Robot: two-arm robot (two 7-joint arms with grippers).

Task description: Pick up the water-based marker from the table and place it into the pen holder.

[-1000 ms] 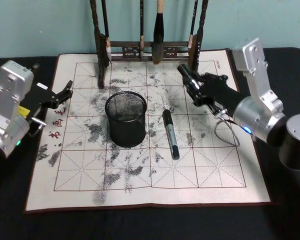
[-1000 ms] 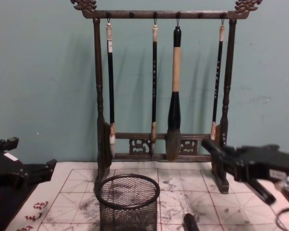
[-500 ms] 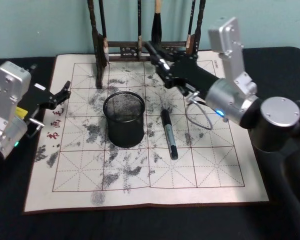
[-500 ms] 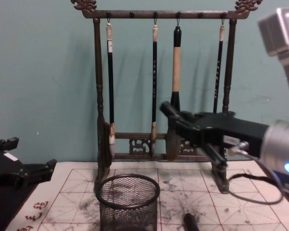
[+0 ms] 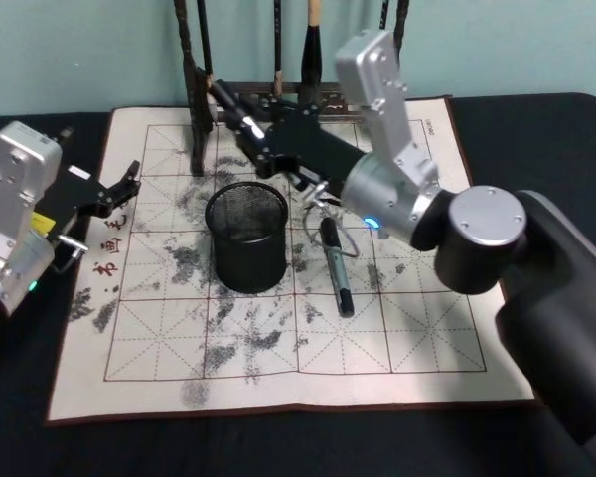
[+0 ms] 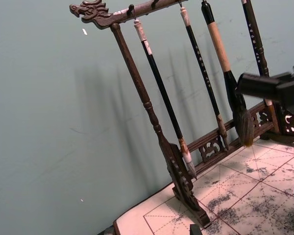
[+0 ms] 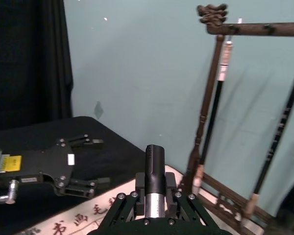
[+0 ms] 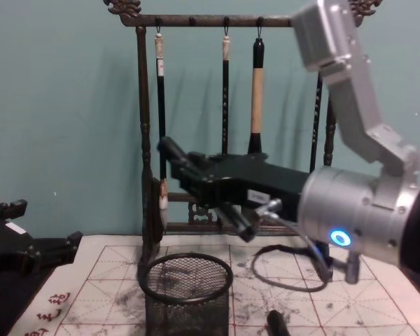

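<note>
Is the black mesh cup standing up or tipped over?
Standing up. The pen holder sits on its base, round rim facing up.

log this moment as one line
right gripper: jaws shut on marker, above pen holder | left gripper: parked by mat left edge | second marker: on mat

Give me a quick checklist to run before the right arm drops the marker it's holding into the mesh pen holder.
1. Grip: ok. The right end effector is shut on the marker.
2. Marker aim: not ok. It points out sideways, not down at the pen holder.
3. Pen holder: ok. It stands upright on the mat and its opening looks free.
4. Clearance from the brush rack: cannot tell. The end effector is close in front of it.
5. Left end effector: ok. It is open, parked at the mat's left edge.
6. Second marker: ok. It lies on the mat right of the holder, apart from it.
</note>
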